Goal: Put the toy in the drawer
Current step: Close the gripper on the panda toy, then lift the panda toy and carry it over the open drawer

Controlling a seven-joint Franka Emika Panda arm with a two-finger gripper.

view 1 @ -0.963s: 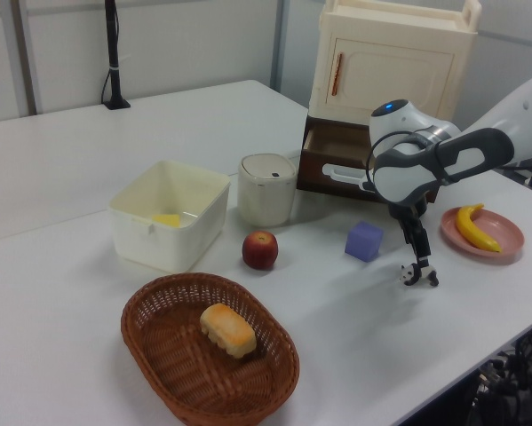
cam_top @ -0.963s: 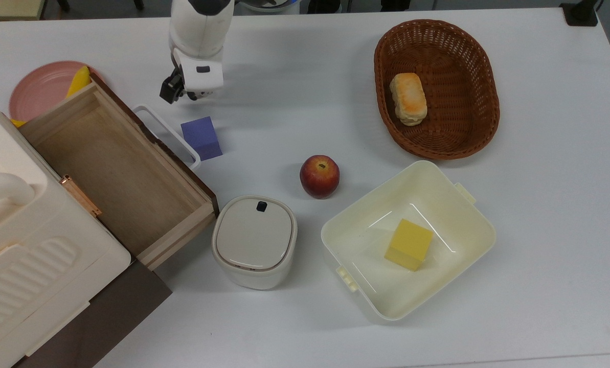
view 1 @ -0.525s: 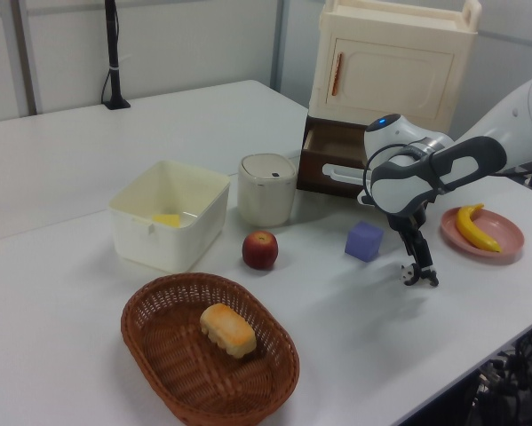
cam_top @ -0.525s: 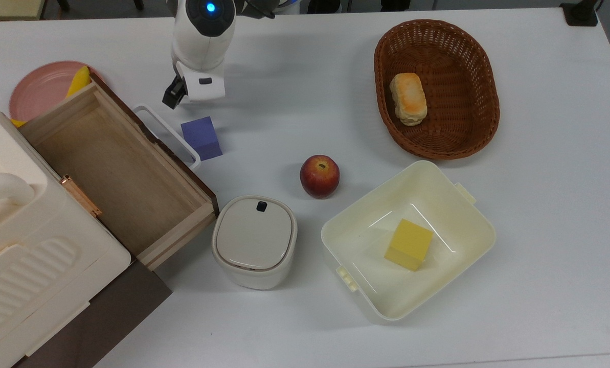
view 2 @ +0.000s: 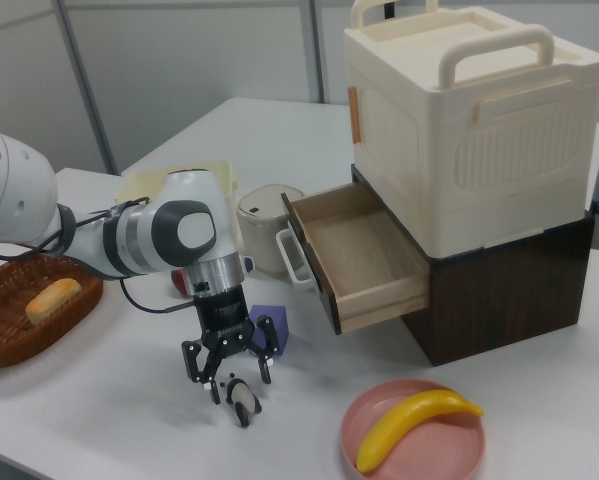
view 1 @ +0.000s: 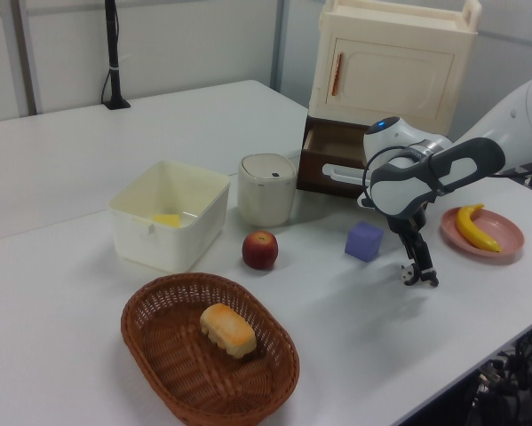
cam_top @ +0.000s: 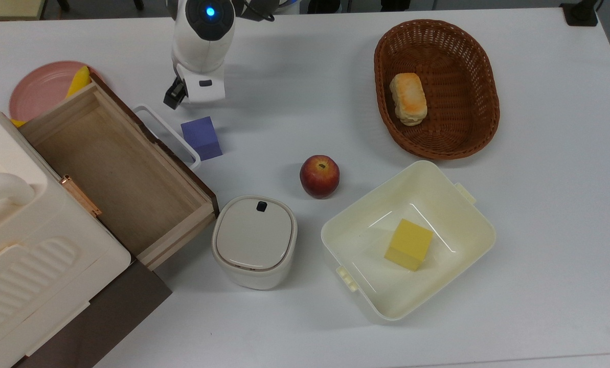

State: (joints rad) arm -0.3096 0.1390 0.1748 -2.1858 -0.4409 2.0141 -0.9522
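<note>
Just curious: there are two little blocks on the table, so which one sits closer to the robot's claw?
The purple block, loose on the table by the gripper. The yellow block sits inside the cream tub.

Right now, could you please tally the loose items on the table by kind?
Food: 3, apple, bread, banana
Cubes: 2, purple cube, yellow cube
Toy: 1, panda
Total: 6

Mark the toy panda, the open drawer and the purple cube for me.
toy panda [view 2: 243, 395], right view, on its white back.
drawer [cam_top: 115, 168], top view, on its bare wooden floor.
purple cube [cam_top: 201, 136], top view, on its top face.
</note>
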